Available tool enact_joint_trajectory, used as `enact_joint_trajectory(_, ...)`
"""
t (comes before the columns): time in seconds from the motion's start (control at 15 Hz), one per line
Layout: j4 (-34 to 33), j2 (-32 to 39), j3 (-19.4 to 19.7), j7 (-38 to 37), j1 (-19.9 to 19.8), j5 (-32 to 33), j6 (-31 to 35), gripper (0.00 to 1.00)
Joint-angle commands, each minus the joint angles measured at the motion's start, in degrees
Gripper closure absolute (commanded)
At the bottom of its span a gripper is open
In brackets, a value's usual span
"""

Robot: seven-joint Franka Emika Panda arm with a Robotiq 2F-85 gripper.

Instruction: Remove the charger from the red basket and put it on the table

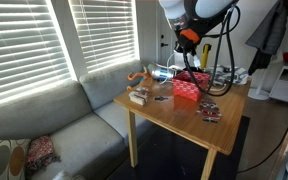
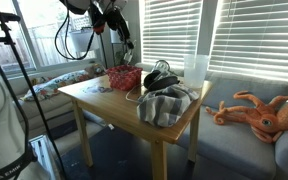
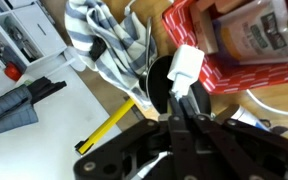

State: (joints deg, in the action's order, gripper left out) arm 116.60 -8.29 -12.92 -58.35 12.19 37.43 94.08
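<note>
The red basket (image 1: 187, 92) stands on the light-wood table (image 1: 164, 112); both also show in an exterior view, the basket (image 2: 124, 78) on the table (image 2: 102, 98). My gripper (image 1: 189, 48) hangs above the basket, shut on the charger. The charger's thin white cord (image 1: 192, 68) hangs in loops from the fingers down toward the basket. In the wrist view my shut fingers (image 3: 180, 108) hold a white plug block (image 3: 185, 65) beside the basket's rim (image 3: 239, 76). The basket holds a packaged item.
A striped grey cloth (image 2: 164, 105) and a black round item (image 2: 161, 75) lie on the table by a tall white cup (image 2: 195, 68). A small box (image 1: 139, 96) and a dark-and-red clump (image 1: 211, 110) also sit there. A grey sofa (image 1: 74, 120) and orange octopus plush (image 2: 259, 112) are alongside.
</note>
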Motion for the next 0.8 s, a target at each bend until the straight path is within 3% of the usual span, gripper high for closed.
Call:
enact_joint_trajectory(0.0, 1.63, -0.77, -0.75, -2.91, -1.17, 9.62, 4.29, 0.99)
enact_joint_trajectory(0.4, 3.40, 2.00, 1.69, 0.96, -2.14, 14.91, 21.91, 0.99)
enact_joint_trajectory(0.73, 3.77, 5.13, 2.81, 4.90, -3.17, 15.03, 30.48, 0.99)
